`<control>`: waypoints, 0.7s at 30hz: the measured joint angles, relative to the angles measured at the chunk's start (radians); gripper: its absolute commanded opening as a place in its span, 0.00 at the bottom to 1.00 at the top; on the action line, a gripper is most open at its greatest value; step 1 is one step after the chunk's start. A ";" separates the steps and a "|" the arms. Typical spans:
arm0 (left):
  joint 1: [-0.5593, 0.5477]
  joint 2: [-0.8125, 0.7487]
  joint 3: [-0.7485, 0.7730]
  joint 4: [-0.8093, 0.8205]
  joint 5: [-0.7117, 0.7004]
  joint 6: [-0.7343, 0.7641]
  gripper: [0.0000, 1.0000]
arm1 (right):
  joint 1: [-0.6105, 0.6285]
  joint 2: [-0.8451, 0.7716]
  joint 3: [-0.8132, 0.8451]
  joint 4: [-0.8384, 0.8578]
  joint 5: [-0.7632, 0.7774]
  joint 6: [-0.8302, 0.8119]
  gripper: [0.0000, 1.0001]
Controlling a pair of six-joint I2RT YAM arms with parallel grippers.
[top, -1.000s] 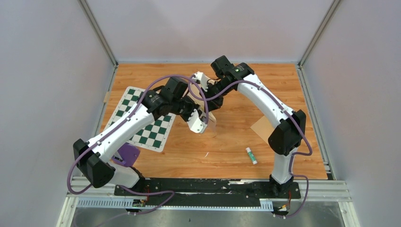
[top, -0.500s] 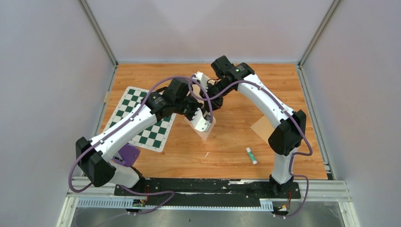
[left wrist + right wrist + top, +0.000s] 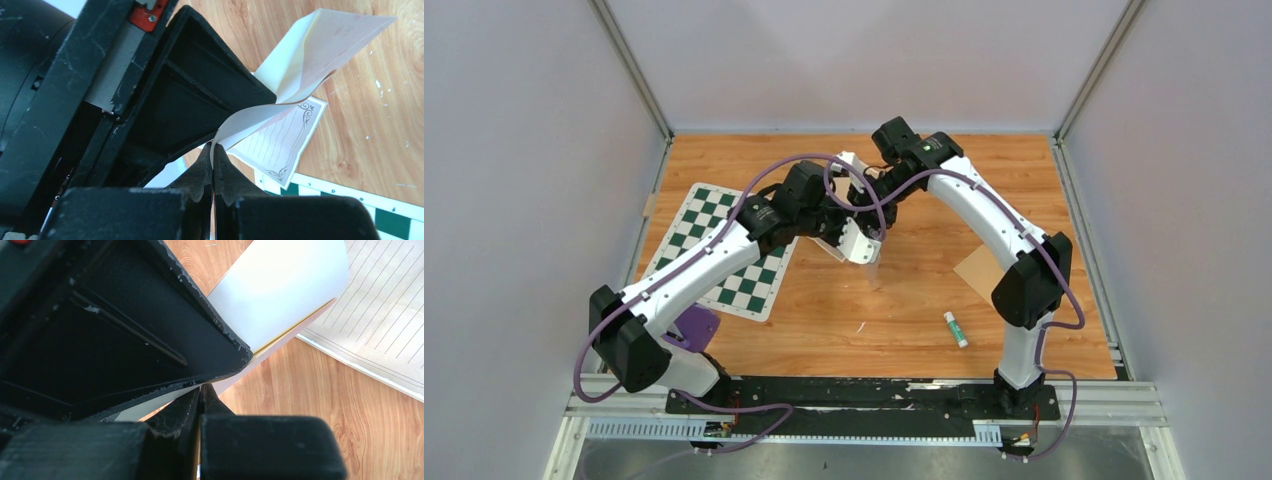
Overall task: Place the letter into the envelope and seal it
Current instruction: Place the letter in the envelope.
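The two arms meet over the middle of the desk point(image 3: 904, 300), toward its far edge, and both hold the letter point(image 3: 280, 145). The left fingers point(image 3: 197, 175) are pressed together on one edge of the sheet, with the paper pinched thin between them. The right fingers point(image 3: 175, 415) are likewise clamped on a fold of the same sheet. From the left wrist, the letter bends up and away from the grip. One flap rises pale and creased, and a lower flap shows ruled lines and the dark ornate border at its corner. From the right wrist, a white curl of paper arches over the grip, with the lined face lying beyond it. Whether any part of the letter touches the desk cannot be told.

The envelope point(image 3: 977, 268) lies flat near the right edge, partly hidden behind the right arm and well apart from the letter. A glue stick point(image 3: 955, 328) lies nearer the near edge, right of centre. A chess mat point(image 3: 724, 262) lies askew by the left edge, under the left arm. A purple thing point(image 3: 696, 322) sits by the near left corner.
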 measured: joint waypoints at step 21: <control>-0.003 -0.085 -0.144 0.080 0.106 -0.254 0.00 | -0.111 -0.001 -0.052 -0.011 -0.204 0.090 0.00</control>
